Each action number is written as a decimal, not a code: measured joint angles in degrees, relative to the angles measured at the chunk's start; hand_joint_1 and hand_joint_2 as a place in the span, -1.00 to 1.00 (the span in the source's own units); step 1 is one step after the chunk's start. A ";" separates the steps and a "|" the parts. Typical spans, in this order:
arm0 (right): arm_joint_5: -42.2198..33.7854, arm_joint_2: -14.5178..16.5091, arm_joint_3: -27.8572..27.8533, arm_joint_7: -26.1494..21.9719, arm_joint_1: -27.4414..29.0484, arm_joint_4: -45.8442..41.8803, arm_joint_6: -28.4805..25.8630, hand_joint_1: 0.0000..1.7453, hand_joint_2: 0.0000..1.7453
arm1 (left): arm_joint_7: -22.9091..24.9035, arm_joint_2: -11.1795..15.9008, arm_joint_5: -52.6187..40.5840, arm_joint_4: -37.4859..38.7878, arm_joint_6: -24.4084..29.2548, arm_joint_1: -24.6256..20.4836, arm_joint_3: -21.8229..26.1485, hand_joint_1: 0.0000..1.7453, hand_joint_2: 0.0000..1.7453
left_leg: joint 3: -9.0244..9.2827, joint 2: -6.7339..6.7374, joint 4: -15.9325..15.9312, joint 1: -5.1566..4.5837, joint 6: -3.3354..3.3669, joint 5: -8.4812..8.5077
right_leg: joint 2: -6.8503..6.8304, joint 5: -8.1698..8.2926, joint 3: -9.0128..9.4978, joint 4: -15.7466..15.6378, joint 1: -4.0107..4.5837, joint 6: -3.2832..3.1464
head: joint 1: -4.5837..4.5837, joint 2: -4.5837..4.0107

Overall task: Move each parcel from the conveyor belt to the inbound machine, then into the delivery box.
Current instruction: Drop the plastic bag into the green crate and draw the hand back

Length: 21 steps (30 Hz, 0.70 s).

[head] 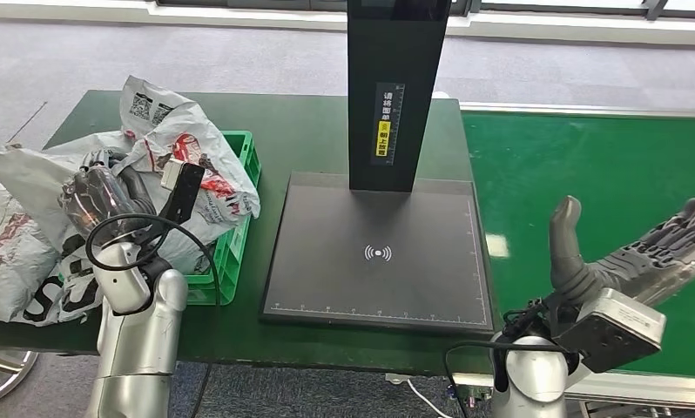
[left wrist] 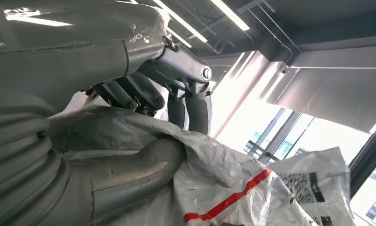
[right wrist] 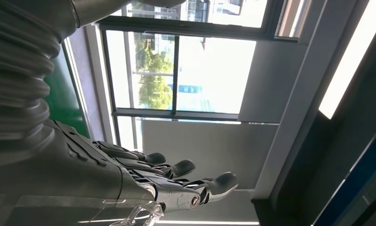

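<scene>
Already past the scanner, a grey plastic parcel (head: 183, 144) sits gripped in the robot's left hand (head: 109, 196) over the heaped green delivery box (head: 239, 222); the right hand (head: 627, 252) waits empty, fingers spread, above a bare conveyor belt (head: 588, 165), inbound machine (head: 379, 252) unoccupied.

Looks like I'm driving in some parcel-sorting demo area inside an office building. The scanner (head: 387, 218) with its black post sits mid-table (head: 300, 131); right of it runs a green belt (head: 588, 174), left of it a green crate (head: 239, 218) stuffed with mail bags (head: 165, 148). Grey carpet (head: 239, 52) behind, big windows (right wrist: 176, 70) and strip lights (left wrist: 228, 14) overhead.
</scene>
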 joint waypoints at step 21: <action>0.05 0.00 0.09 0.00 0.00 0.00 0.00 -1.00 1.00 | -0.97 1.74 -0.97 1.73 0.00 -0.22 1.85 1.00 1.00 | 0.00 0.07 0.00 -0.02 -0.01 -0.01 | 0.06 0.02 -0.02 0.00 -0.01 0.01 | -0.01 0.00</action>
